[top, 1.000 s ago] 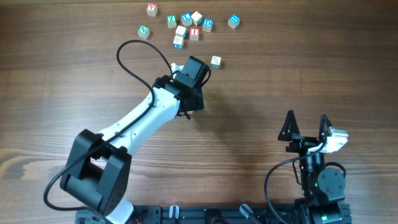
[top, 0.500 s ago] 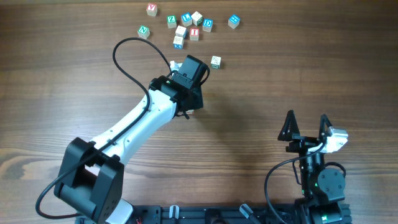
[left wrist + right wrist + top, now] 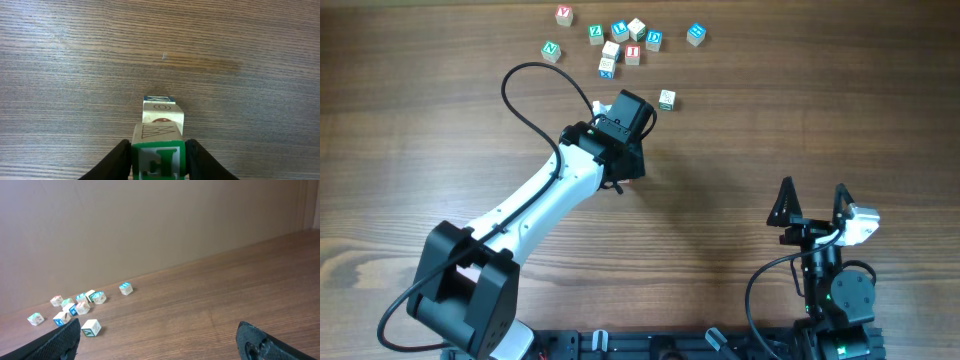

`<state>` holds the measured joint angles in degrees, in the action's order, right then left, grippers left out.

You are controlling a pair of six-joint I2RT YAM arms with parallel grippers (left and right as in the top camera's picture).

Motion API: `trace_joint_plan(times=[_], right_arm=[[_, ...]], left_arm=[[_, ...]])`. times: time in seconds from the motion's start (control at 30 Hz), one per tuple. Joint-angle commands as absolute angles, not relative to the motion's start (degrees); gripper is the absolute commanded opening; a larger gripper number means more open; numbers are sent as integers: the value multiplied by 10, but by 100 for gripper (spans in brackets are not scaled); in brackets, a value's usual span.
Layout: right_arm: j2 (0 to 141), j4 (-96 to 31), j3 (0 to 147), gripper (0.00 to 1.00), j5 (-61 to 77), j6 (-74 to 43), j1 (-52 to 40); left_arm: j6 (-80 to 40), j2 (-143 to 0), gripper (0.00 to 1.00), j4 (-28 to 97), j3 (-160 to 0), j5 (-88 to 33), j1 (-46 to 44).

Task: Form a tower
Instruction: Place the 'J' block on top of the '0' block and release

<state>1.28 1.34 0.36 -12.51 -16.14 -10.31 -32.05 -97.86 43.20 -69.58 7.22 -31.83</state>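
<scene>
In the left wrist view I look straight down a narrow tower (image 3: 161, 114) of pale alphabet cubes standing on the wood table. Its top cube is a green cube (image 3: 157, 151) with a white letter. Below it show a cube with an O and one with a blue face. My left gripper (image 3: 159, 164) is shut on the green cube, one black finger against each side. In the overhead view the left gripper (image 3: 624, 118) covers the tower. My right gripper (image 3: 813, 203) stands open and empty near the front right, its jaws wide apart (image 3: 162, 345).
Several loose cubes (image 3: 620, 40) lie scattered along the far edge. A single loose cube (image 3: 666, 99) sits just right of the left gripper and also shows as the nearest cube (image 3: 91, 327) in the right wrist view. A black cable (image 3: 525, 100) loops off the left arm.
The left arm's lower links swung a little to the left in the first half second. Its gripper stayed over the same spot. The right arm has not moved.
</scene>
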Motion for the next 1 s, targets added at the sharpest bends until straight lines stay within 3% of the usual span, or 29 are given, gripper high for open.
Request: trace_joint_plan(times=[0.0,0.33,0.7,0.97], right_arm=[[9,16,3,100,-131,-152,-101],[9,16,3,100,-131,-152,-101],[9,16,3,100,-131,-152,-101],[9,16,3,100,-131,-152,-101]], left_arm=[[-318,-967,34,425,-701,72,-320],[-307,-967,35,413,-701,72,-320],[-257,-967,43,413,-701,72,-320],[-257,-967,35,413,-701,72,-320]])
